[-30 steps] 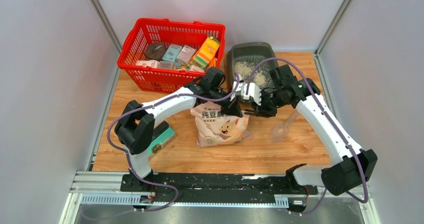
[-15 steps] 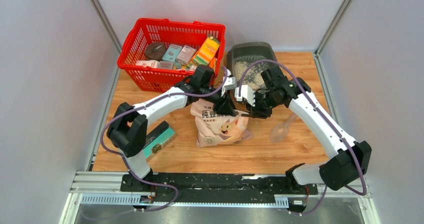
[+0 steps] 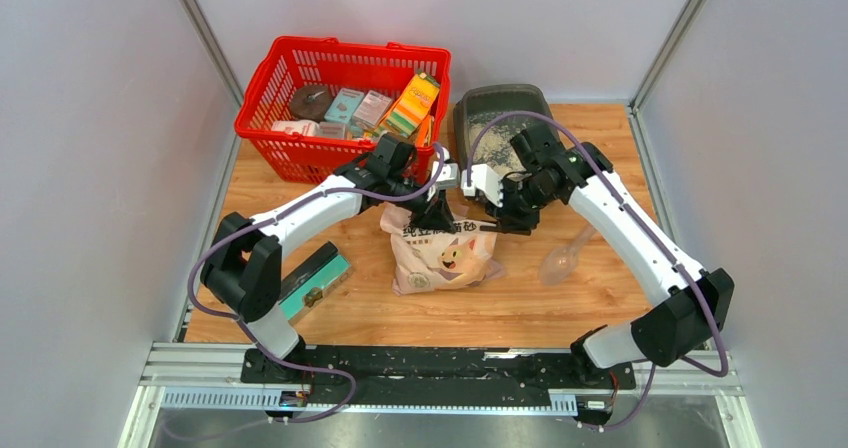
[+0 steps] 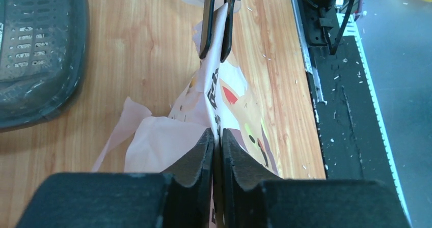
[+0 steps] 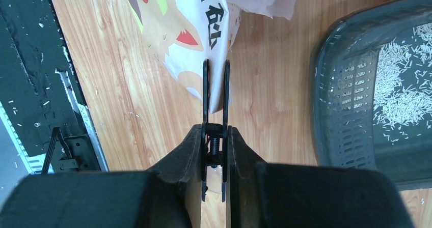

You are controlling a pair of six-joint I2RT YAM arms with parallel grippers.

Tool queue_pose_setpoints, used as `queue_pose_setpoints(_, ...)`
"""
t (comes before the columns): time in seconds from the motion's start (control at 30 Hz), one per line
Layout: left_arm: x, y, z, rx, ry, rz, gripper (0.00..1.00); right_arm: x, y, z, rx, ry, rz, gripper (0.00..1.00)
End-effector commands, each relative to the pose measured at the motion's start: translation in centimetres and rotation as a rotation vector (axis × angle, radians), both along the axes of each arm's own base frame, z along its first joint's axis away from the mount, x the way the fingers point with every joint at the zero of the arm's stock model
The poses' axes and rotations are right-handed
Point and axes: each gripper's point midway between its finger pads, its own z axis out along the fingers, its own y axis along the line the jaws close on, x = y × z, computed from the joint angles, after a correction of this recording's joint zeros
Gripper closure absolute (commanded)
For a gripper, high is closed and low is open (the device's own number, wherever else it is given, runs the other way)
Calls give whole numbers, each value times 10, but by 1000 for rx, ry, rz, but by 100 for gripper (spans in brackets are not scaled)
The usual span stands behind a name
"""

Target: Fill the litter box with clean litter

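Note:
The pinkish-beige litter bag with a cartoon cat lies on the wooden table in front of the dark grey litter box. Some pale litter lies in the box. My left gripper is shut on the bag's top edge. My right gripper is shut on the handles of a black spring clip, whose arms straddle the bag's edge. The clip also shows in the left wrist view. The box and litter sit to the right in the right wrist view.
A red mesh basket with several packages stands at the back left, next to the litter box. A teal-and-black box lies near the left arm. A clear plastic scoop lies right of the bag. A black rail runs along the front.
The left gripper has moved left and the right one has stayed about in place, still holding the bag's top edge and the clip. The bag's top has stayed nearly in place.

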Motion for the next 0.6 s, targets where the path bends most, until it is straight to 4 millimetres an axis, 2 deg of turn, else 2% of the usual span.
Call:
queue_pose_setpoints(0.0,-7,1,15,-39,-31,-51,88,2,3,17,14,-20,-30,100)
queue_pose_setpoints(0.07,-6,1,17,-44,-31,-51,93,1,3,18,18,-15,-29,100)
queue_pose_setpoints(0.27,-6,-1,21,-59,-45,-59,100,1,9,12,5,3,-28,100)
queue_pose_setpoints(0.57,-3,-5,26,-79,-49,-58,100,8,21,15,-27,-17,4,100)
